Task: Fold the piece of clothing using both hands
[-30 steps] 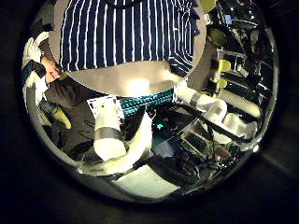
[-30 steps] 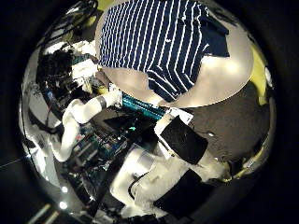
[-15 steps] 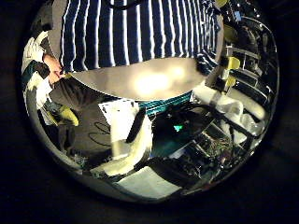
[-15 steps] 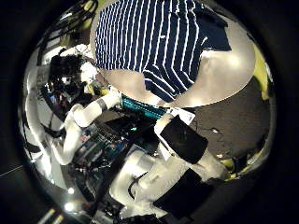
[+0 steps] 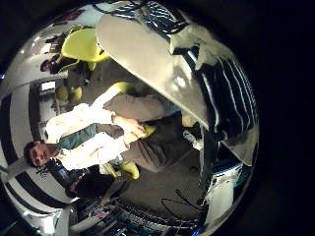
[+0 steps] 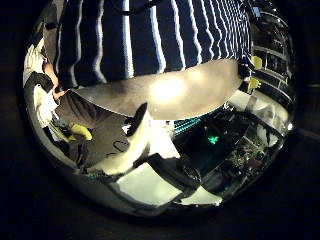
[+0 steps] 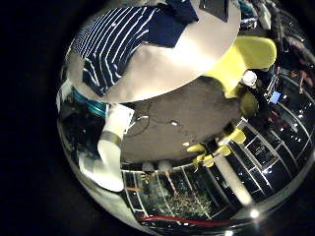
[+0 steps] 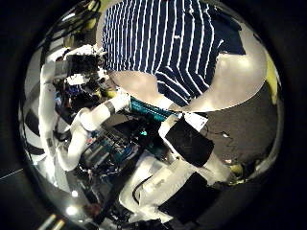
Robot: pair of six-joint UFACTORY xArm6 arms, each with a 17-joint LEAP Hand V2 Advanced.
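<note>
A striped garment lies spread flat on the round table. In the left thumb side palm view the garment fills much of the picture, so it is close under my left hand, whose fingers look relaxed and hold nothing. The right thumb side palm view shows my left hand at the garment's edge, and my right hand with relaxed fingers, higher and back from the cloth. The garment also shows in the right little finger side palm view. Its striped edge shows in the left little finger side palm view.
The table edge runs just past the garment's hem. Chairs stand on the floor beyond the table, and another chair shows in the left little finger side palm view. Shelves with equipment stand behind the arms.
The garment has grown larger in the left thumb side palm view: my left hand has come closer to it. In the right thumb side view the left arm has reached the garment's edge.
</note>
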